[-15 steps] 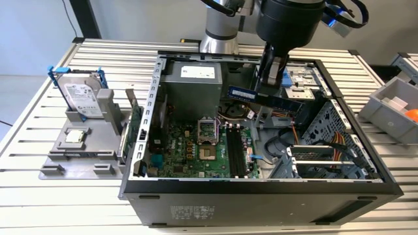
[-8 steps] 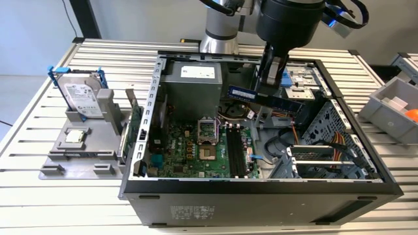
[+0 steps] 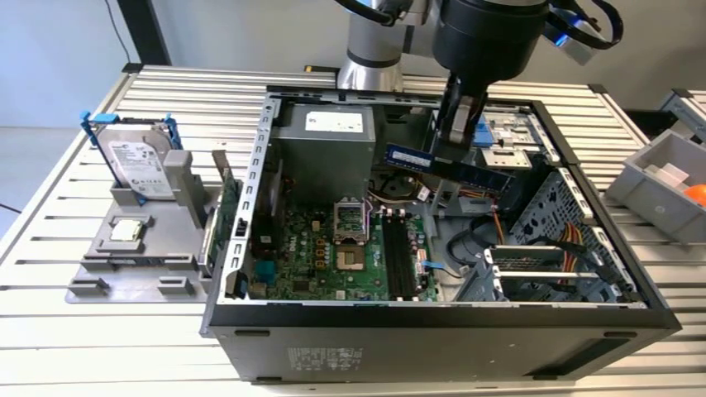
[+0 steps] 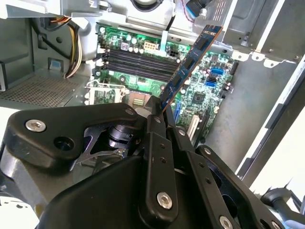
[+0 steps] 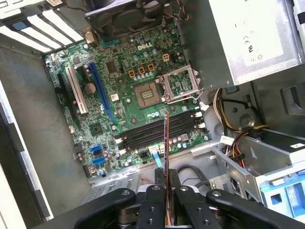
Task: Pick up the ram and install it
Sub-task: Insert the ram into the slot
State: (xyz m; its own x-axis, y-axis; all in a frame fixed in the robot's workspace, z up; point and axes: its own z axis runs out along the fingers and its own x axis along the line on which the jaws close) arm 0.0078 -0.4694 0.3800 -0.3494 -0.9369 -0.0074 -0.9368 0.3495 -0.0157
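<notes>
Pickup done: your tool (image 3: 448,157) clamped on ram (image 3: 485,175), stick tilted above open computer case (image 3: 441,318). Memory slots (image 3: 395,256) at its 7 o'clock in exterior view, empty. Ram not seated yet.

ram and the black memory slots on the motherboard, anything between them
Nothing but open air: in the first wrist view the ram, clamped in the gripper, hangs edge-on above the memory slots.
</notes>
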